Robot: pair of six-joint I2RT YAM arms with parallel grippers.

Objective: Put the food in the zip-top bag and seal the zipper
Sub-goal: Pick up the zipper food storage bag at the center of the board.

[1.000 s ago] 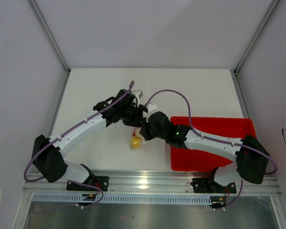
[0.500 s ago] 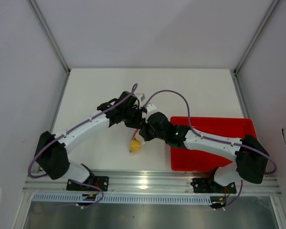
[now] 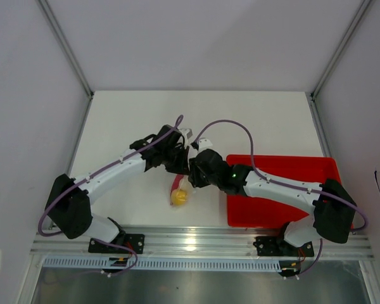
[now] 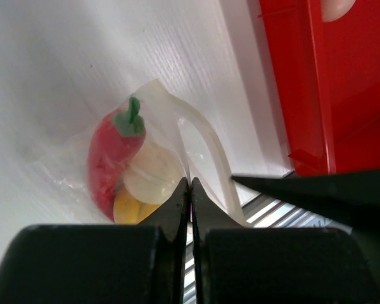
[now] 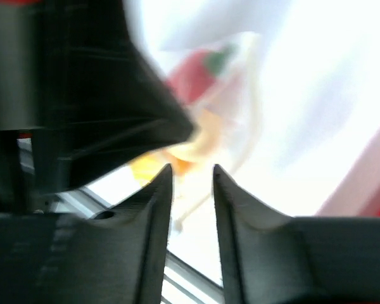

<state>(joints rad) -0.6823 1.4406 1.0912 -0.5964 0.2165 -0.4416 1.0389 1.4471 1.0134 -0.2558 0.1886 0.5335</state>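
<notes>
The zip-top bag hangs just above the table between both arms. In the left wrist view the zip-top bag holds the food: a red pepper shape, a whitish egg and a yellow piece. The thick band along its mouth, the zipper, curves up pale from my jaws. My left gripper is shut on the bag's top edge. My right gripper is open right beside it, with the blurred bag beyond its fingertips. The yellow ball shows through the plastic from above.
The red tray lies at the right, under my right forearm; its wall is close to the bag. A whitish piece rests in it. The table's near edge and metal rail run just below the bag.
My left gripper has closed onto the bag's top edge. My right gripper has opened and let go. The bag hangs slightly lower and nearer the table's front edge.
</notes>
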